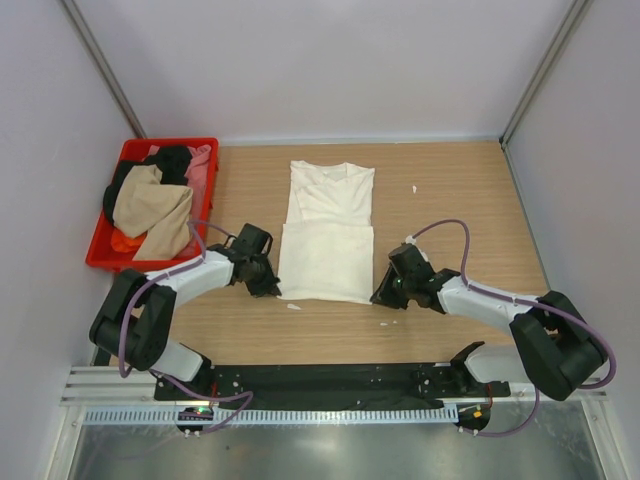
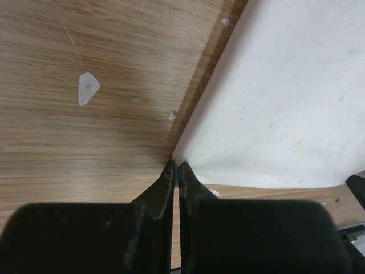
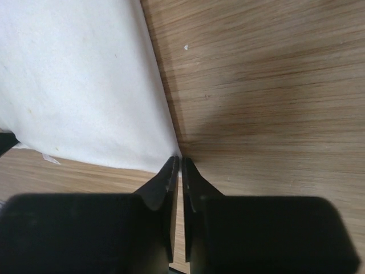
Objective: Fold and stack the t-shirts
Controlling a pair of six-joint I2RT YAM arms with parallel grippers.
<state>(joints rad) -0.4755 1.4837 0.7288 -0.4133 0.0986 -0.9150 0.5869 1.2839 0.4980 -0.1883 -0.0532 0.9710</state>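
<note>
Gripping, left: we see the left fingers (image 2: pixel 162 191) closed, tip against tip, with the 7 o'clock corner of the cream t-shirt (image 1: pixel 328 215) caught between them.
Gripping, right: the right fingers (image 3: pixel 166 182) are drawn together to a thin slit, and the shirt's 5 o'clock corner runs in between their tips; we read this as a pinch on the cloth.
Cream t-shirt: it lies flat at the middle of the tabletop (image 1: pixel 460 200) as a long rectangle, collar toward 12 o'clock, hem toward 6 o'clock. A straight cloth edge crosses it about halfway, and the 6 o'clock half looks like a doubled layer. In the wrist views we make out a few tiny specks on the fabric.
Arms: both reach in from 6 o'clock, the left one to the shirt's 7 o'clock corner, the right one to its 5 o'clock corner, each low over the wood.
Other t-shirts: a loose heap fills the red crate (image 1: pixel 105 255) at 10 o'clock on the tabletop, with a tan shirt (image 1: pixel 150 205) on top, a black one (image 1: pixel 172 160) and a pink one (image 1: pixel 203 160) toward 12 o'clock, and a bit of orange (image 1: pixel 125 242) at the crate's 6 o'clock side.
Tabletop: a pale fleck (image 2: pixel 87 88) sits on the wood at 10 o'clock of the left fingers, apart from the shirt.
</note>
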